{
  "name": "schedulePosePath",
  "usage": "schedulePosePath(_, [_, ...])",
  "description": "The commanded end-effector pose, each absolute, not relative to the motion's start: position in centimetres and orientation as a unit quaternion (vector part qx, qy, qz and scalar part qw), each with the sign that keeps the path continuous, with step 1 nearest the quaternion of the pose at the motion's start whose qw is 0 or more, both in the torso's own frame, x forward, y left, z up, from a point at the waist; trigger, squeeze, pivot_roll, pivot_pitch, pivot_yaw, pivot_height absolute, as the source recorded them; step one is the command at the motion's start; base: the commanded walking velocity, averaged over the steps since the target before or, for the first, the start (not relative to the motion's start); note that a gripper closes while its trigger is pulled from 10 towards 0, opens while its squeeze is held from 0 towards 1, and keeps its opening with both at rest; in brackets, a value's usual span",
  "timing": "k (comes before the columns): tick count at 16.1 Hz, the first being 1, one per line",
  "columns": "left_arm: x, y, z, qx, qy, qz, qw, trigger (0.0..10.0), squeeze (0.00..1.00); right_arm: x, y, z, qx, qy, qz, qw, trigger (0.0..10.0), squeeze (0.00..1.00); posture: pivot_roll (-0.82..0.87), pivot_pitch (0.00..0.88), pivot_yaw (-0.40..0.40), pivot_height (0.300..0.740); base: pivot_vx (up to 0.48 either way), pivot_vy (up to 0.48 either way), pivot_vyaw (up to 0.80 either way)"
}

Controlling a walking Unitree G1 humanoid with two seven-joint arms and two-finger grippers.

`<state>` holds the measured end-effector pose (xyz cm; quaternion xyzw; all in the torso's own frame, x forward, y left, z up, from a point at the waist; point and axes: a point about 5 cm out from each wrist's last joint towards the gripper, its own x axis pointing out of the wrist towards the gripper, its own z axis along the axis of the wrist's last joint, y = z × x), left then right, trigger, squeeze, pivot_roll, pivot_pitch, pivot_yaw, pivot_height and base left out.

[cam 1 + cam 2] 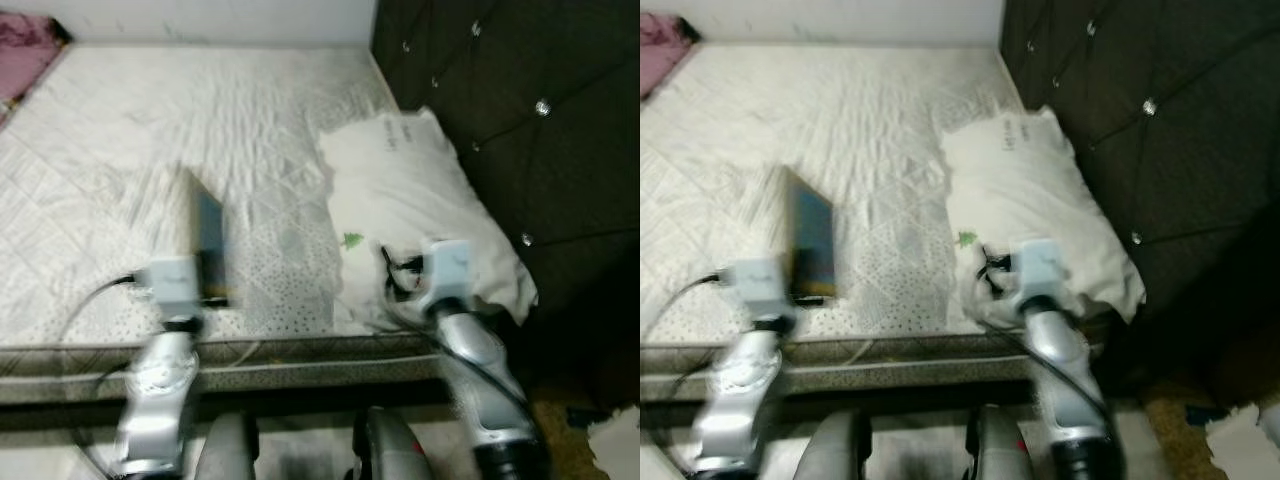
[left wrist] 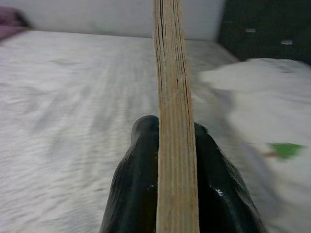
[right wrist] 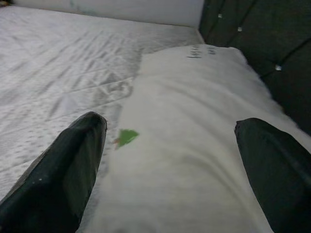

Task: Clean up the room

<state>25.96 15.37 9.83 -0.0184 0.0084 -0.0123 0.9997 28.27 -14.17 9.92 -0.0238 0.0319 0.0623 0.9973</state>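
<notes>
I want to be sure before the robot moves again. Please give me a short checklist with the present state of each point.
1. Left gripper shut on the book: ok.
2. Book held firmly, not slipping: cannot tell, head views are blurred.
3. Right gripper open above the white pillow: ok.
4. Right fingers free of the pillow: cannot tell.
5. Mattress beside the book free for setting down: ok.

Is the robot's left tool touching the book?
Touching. In the left wrist view, the left tool has both black fingers pressed against the book's sides.
</notes>
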Motion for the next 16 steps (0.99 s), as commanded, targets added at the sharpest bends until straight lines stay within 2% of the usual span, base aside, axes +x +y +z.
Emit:
schedulePosePath(1, [26.02, 16.58, 10.50, -0.007, -0.010, 0.006, 1.000, 10.0, 0.00, 28.42, -13.11, 10.28, -0.013, 0.024, 0.076, 0.997, 10.0, 0.00, 0.04, 0.044, -0.031, 0.638, 0.300, 0.000, 0.00])
schedulePosePath(5, [26.23, 16.51, 10.31, 0.004, -0.009, 0.017, 1.000, 10.0, 0.00, 28.37, -13.08, 10.18, -0.011, 0.025, 0.077, 0.997, 10.0, 0.00, 0.03, 0.040, -0.032, 0.638, 0.070, 0.000, 0.00])
schedulePosePath(7, [26.69, 16.86, 10.32, 0.018, -0.008, 0.048, 0.999, 10.0, 0.00, 28.35, -13.11, 10.12, -0.009, 0.026, 0.078, 0.997, 10.0, 0.00, 0.04, 0.038, -0.032, 0.638, 0.000, 0.000, 0.00])
schedulePosePath(10, [26.85, 16.62, 10.40, 0.020, -0.015, 0.039, 0.999, 10.0, 0.00, 28.26, -13.08, 10.12, -0.009, 0.025, 0.079, 0.997, 10.0, 0.00, 0.03, 0.036, -0.031, 0.638, 0.000, 0.000, 0.00])
schedulePosePath(16, [26.98, 17.00, 10.37, 0.016, -0.019, 0.063, 0.998, 10.0, 0.00, 28.29, -13.03, 9.83, -0.006, 0.034, 0.084, 0.996, 10.0, 0.00, 0.03, 0.032, -0.034, 0.573, 0.000, 0.000, 0.00])
